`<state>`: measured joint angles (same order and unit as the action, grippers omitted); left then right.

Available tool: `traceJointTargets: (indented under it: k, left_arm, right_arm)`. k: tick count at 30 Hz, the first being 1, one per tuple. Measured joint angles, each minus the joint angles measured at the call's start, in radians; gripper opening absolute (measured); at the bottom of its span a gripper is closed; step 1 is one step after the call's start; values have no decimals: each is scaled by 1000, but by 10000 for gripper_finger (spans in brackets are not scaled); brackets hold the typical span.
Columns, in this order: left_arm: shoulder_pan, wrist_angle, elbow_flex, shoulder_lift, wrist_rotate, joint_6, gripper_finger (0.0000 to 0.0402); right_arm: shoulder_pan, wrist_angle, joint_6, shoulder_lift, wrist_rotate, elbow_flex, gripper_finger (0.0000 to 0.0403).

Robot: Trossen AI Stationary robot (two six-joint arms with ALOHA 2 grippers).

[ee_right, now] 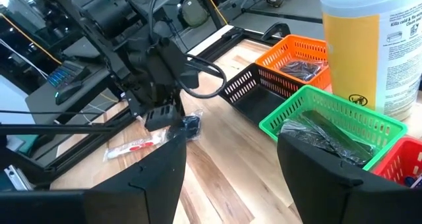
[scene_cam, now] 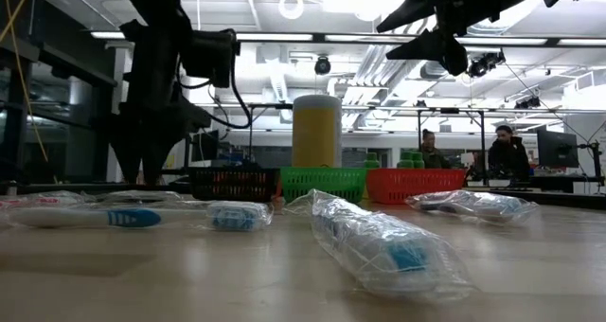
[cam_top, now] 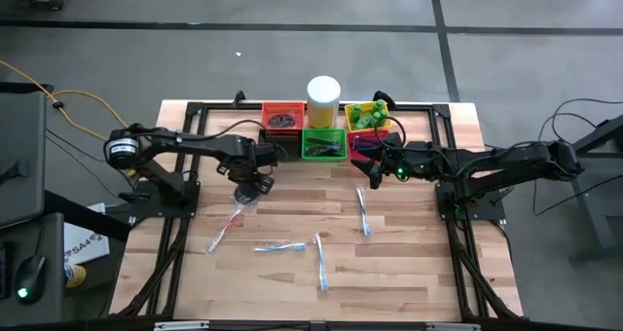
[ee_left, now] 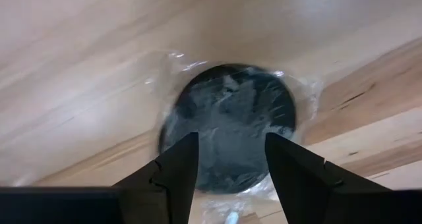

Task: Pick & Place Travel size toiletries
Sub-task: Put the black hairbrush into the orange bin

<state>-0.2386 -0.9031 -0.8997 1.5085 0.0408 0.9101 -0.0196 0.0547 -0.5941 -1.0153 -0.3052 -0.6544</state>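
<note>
A wrapped toothbrush (scene_cam: pixel 379 241) lies nearest the low camera, with more (cam_top: pixel 320 261) scattered toward the bench's (cam_top: pixel 419 273) front edge. The left gripper (ee_left: pixel 229 159) hangs with its fingers apart straight over a dark disc (ee_left: pixel 227 122) (clear-wrapped, flat on the wood) in the bench's left half. The right gripper (ee_right: pixel 227 168), also open and empty, hovers by the baskets (cam_top: pixel 324 144) at the back edge, beside the white cylinder (cam_top: pixel 323 99).

Baskets (cam_top: pixel 323 144) and a cylinder (cam_top: pixel 323 90) sit at the frame's upper centre of the table (cam_top: pixel 409 273); wrapped toothbrushes (cam_top: pixel 320 261) lie scattered below them, toward the lower centre.
</note>
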Motion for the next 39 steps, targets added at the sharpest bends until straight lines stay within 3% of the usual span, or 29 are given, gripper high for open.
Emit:
traceJointTargets:
  k: [25, 39]
  left_arm:
    - [31, 17, 1, 48, -7, -1, 175]
    - [29, 89, 68, 44, 23, -19, 168]
  right_arm:
    - [0, -43, 15, 0, -2, 0, 231]
    - [0, -43, 15, 0, -10, 0, 231]
